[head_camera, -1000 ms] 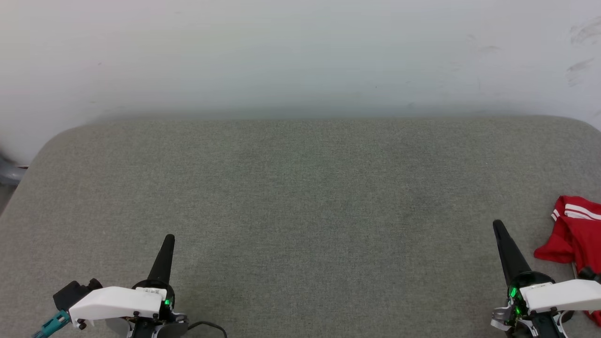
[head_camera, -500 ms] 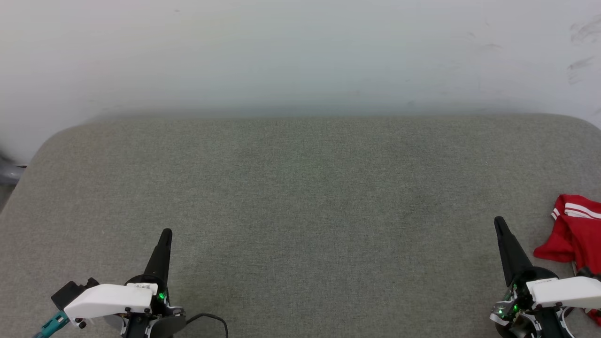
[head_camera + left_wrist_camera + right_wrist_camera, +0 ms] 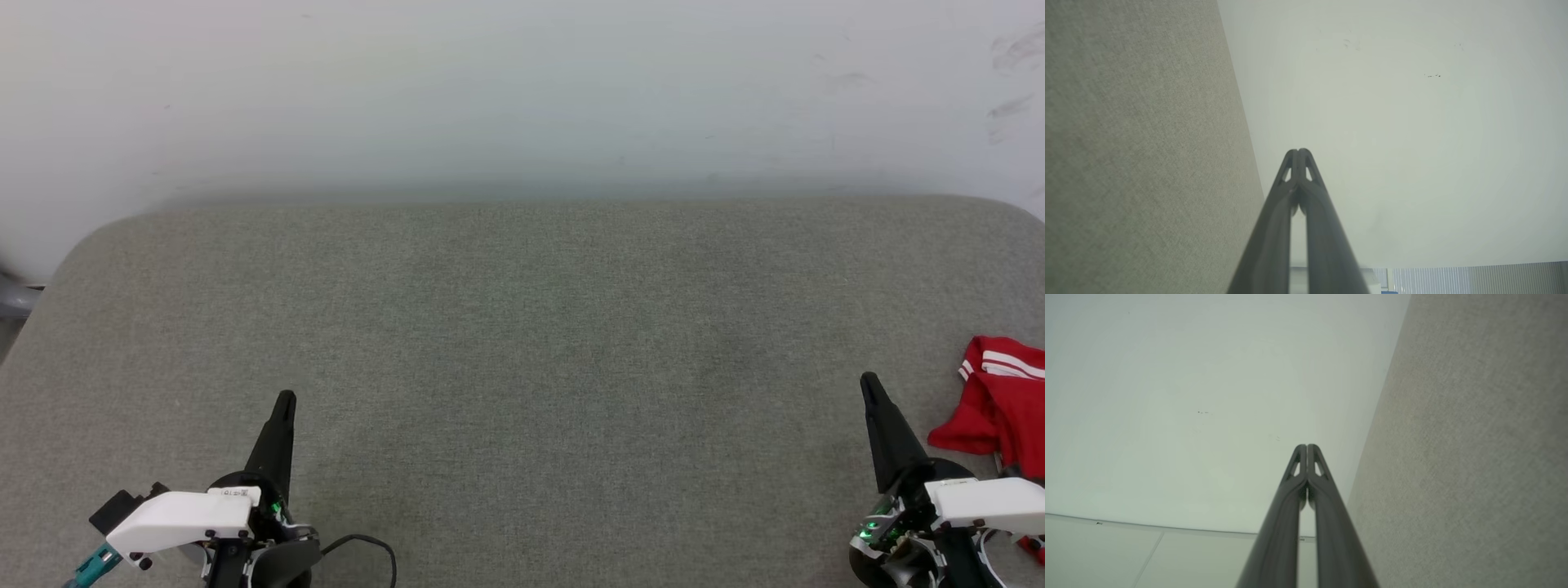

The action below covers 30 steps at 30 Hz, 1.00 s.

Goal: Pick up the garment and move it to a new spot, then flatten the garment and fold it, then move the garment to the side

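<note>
Garment (image 3: 998,408): red, white-striped trim, crumpled.

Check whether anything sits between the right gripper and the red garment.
Nothing visible does. The garment lies crumpled at the right edge of the grey padded surface, just right of the right gripper, with bare surface between them. Its jaws are shut and empty. The head view's edge cuts off part of the garment.

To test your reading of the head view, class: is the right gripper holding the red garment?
No, the right gripper is shut and empty, clear of the garment lying crumpled on the grey surface beside it.
</note>
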{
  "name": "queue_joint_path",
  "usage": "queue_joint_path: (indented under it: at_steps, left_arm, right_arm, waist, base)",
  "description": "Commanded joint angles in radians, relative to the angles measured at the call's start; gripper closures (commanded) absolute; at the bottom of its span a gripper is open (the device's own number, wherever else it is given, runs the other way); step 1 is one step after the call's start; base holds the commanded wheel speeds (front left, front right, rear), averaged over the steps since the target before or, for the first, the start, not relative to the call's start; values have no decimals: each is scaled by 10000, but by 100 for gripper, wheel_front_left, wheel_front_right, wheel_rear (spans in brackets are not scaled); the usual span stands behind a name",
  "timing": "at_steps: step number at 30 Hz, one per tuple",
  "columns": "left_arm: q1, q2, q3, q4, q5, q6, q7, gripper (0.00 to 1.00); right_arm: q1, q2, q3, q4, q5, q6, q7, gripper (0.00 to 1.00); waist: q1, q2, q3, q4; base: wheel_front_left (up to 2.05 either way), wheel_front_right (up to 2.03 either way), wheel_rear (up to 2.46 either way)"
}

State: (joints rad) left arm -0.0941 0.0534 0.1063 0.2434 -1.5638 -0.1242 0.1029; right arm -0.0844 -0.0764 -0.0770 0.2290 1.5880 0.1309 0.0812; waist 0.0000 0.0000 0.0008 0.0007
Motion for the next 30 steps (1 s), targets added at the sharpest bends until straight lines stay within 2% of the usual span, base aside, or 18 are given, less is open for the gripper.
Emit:
queue_joint_path:
  at_steps: [1, 7, 30]
  left_arm:
    - [-177, -16, 51, 0, -146, -72, 48, 100]
    - [-208, -53, 118, 32, -532, -90, 154, 100]
    - [-192, -47, 107, 25, -488, -91, 147, 100]
  right_arm:
    - [-236, 12, -18, 52, 168, -3, 36, 100]
    - [-290, 28, -37, 191, 568, -3, 61, 100]
    - [-300, 84, -120, 180, 438, -3, 143, 100]
  waist:
    - [0, 0, 3, -1]
    - [0, 0, 23, -7]
    - [0, 0, 24, -7]
  base:
    - [0, 0, 0]
    - [0, 0, 0]
    - [0, 0, 0]
